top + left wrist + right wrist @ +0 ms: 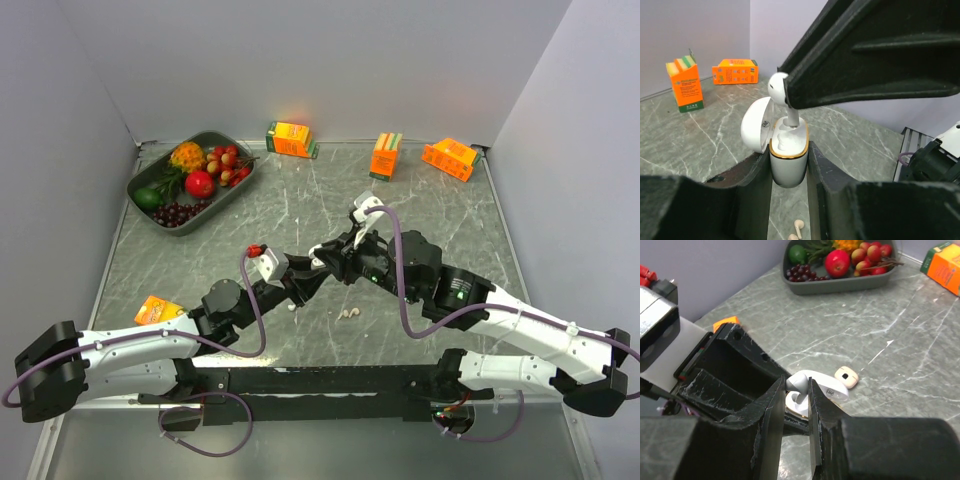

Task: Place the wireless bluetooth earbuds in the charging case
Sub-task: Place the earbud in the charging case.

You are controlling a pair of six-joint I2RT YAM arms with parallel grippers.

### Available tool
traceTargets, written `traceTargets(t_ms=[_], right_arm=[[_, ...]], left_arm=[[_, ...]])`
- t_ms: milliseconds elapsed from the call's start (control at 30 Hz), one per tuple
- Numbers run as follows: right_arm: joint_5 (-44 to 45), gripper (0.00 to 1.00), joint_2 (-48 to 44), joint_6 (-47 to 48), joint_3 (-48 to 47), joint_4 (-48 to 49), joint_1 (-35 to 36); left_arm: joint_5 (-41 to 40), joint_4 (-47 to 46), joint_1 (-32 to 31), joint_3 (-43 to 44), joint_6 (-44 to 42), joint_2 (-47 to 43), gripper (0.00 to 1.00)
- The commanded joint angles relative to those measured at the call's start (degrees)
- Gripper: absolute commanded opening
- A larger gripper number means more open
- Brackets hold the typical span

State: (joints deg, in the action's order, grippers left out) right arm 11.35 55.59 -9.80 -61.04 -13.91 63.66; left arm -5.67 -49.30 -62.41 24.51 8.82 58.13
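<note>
Our left hand (789, 172) clamps the open case (788, 150) while the right hand (796, 402) pinches the earbud (778, 87), stem just inside it. If the earbud's tilted, we reckon it jams or pops loose.

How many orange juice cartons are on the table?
4 orange cardboard cartons: one back centre-left, one back centre, one back right, one beside the left arm; the arms may hide more.
</note>
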Motion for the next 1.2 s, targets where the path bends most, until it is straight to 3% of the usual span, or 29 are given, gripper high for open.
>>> traceTargets(t_ms=[0,1167], right_arm=[[3.4,0.0,-0.2,-1.1,0.4,4.2,0.4],[1.3,0.0,1.0,-1.4,2.3,5.9,1.3]], left_arm=[[0.0,-1.3,-0.3,2.5,2.5,0.1,0.01],[-1.0,-1.5,-0.3,2.8,3.8,-0.6,0.01]])
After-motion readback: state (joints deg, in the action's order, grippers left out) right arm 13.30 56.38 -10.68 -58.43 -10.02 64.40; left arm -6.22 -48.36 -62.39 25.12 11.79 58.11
